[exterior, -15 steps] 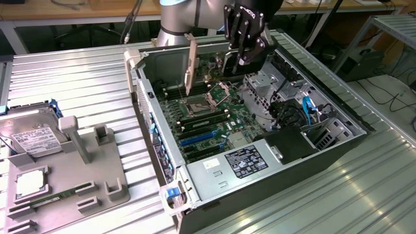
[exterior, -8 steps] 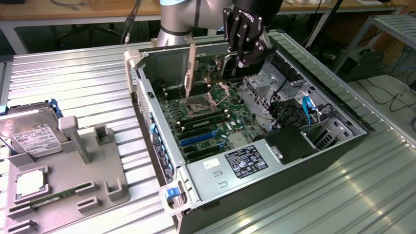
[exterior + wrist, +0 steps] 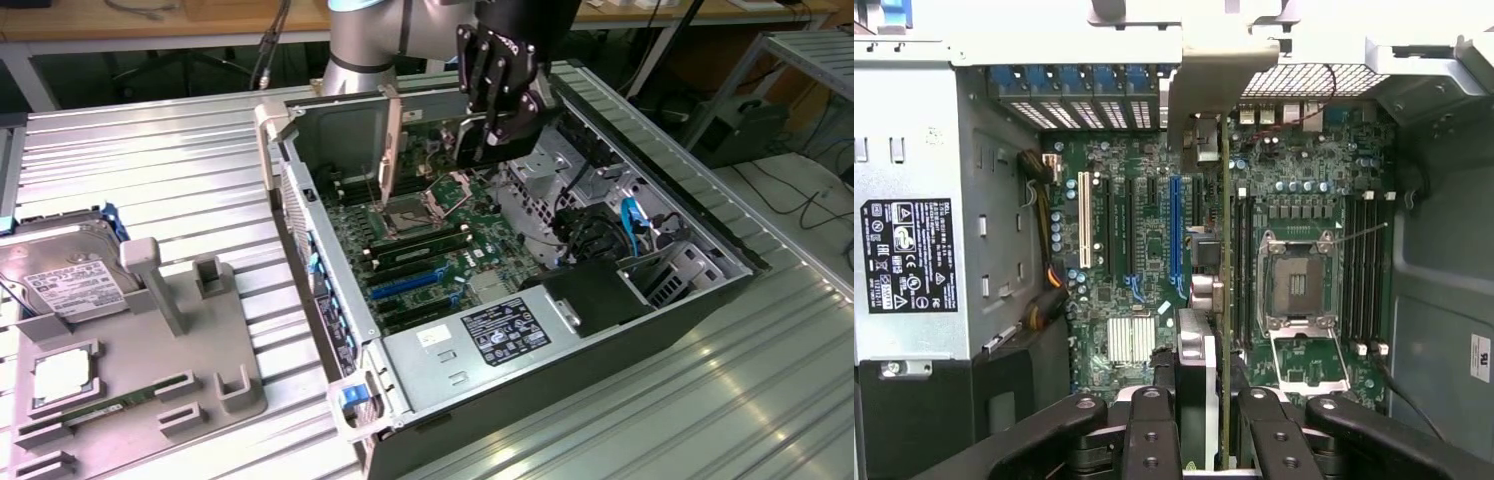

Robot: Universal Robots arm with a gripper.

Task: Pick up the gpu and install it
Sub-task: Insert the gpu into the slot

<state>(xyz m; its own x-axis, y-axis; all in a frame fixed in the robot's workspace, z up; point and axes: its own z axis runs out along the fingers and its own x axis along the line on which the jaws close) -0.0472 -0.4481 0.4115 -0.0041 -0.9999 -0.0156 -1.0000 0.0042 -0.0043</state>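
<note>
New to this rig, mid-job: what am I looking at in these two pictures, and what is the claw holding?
The machine is one grey robot arm ending in a black gripper. The exterior view comes from a camera off the arm, looking down at a ribbed metal table. The wrist view comes from a camera on the wrist, looking past the fingers into the open black computer case and its green motherboard. The gripper is shut on the gpu, a thin dark circuit card with a silvery end bracket, held on edge over the motherboard's slots; whether it is seated I cannot tell. On the exterior view's left a grey holder tray carries a boxy silver hard drive with white label and a slim green memory stick.
</note>
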